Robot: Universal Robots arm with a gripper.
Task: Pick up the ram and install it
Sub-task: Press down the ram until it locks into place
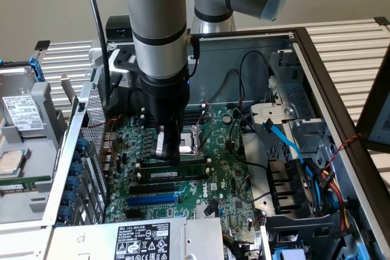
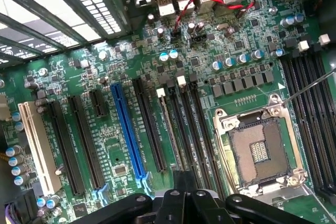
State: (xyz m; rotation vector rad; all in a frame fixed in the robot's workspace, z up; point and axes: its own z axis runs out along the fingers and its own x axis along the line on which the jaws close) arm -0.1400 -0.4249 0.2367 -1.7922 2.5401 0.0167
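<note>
fingers (image 1: pixel 163 145) are pinched fully shut, holding nothing, hovering right over the ram (image 1: pixel 175 173) sitting in its slot.

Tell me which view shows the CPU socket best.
Wrist view: the CPU socket lies in plain sight, with its metal frame and contact field visible. In the exterior view it sits partly hidden behind the pincer, seen at a slant.

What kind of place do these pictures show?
Probably a test bench for computer assembly: an opened desktop computer case lies with its green motherboard exposed, a robot arm reaches into it, and a removed hard drive lies beside.
</note>
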